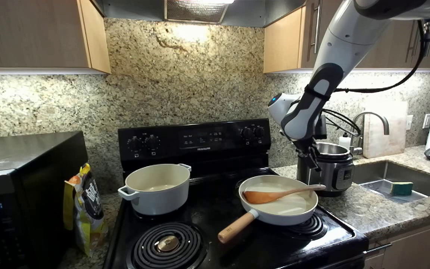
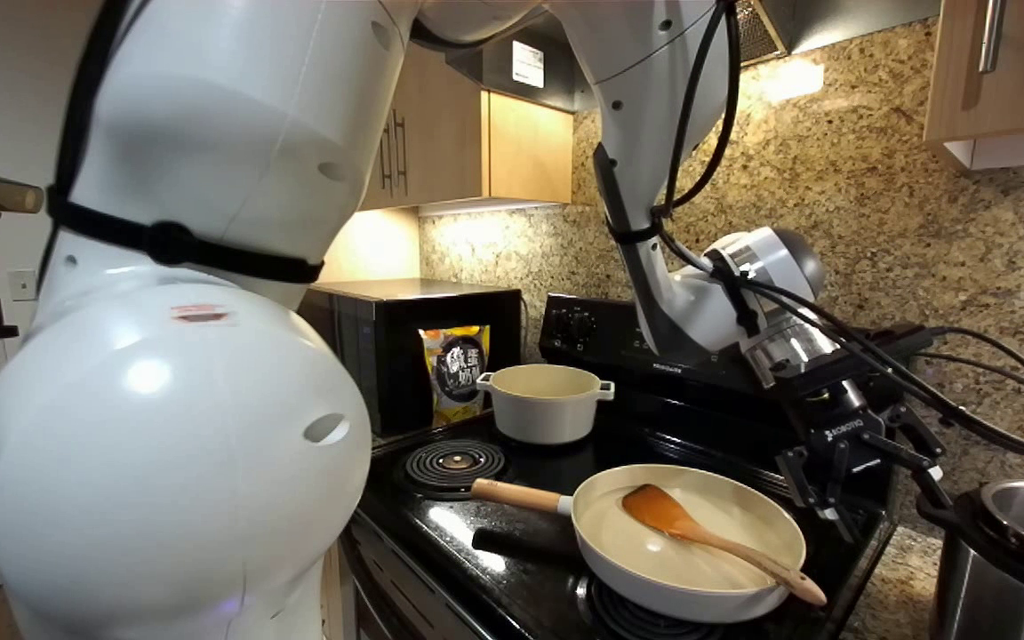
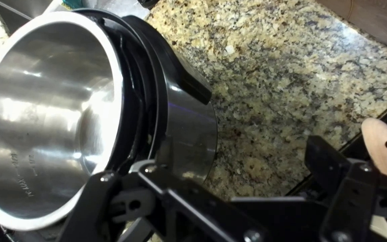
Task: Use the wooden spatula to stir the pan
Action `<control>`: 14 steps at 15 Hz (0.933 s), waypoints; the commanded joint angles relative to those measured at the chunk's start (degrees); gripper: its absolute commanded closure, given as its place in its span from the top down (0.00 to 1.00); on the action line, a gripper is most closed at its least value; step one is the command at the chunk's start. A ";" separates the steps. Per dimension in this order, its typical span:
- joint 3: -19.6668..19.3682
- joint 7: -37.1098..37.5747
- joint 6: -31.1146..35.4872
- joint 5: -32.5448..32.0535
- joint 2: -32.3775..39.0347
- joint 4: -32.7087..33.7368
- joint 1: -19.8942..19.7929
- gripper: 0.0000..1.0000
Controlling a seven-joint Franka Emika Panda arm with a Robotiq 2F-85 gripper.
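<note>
The cream-white pan (image 1: 286, 219) sits on the stove with its light wooden handle pointing to the stove's front; it also shows in an exterior view (image 2: 654, 587). The orange-brown wooden spatula (image 1: 263, 197) lies in it, blade on the pan floor and handle end resting over the rim (image 2: 690, 531). In the wrist view the spatula's handle end (image 3: 378, 144) shows at the right edge, beside a finger. My gripper (image 3: 239, 151) is open and empty, above the counter between the steel pot and the pan. In both exterior views the gripper (image 1: 309, 158) (image 2: 890, 507) is above and apart from the spatula.
A shiny steel pot in a cooker (image 1: 334, 177) stands right beside the gripper and fills the left of the wrist view (image 3: 190, 124). A deeper white pot (image 1: 162, 200) stands at the stove's back. A snack bag (image 2: 460, 373) leans by the microwave. A sink (image 1: 371, 175) lies beyond the cooker.
</note>
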 commanded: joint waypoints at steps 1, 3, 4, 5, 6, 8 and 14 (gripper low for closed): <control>0.24 -2.51 4.62 -1.38 -1.60 -2.62 -0.76 1.00; 0.33 -3.56 6.36 -1.12 -1.81 -3.53 -0.82 1.00; 0.36 -4.14 7.05 -1.06 -1.94 -4.02 -0.82 1.00; 0.45 -4.78 7.92 -0.88 -2.13 -4.67 -0.83 1.00; 0.46 -5.22 8.49 -0.93 -2.26 -5.16 -0.77 1.00; 0.62 -6.57 8.83 -0.56 -2.79 -6.03 -0.68 1.00; 0.76 -7.88 7.35 -0.72 -7.31 -7.91 -0.06 1.00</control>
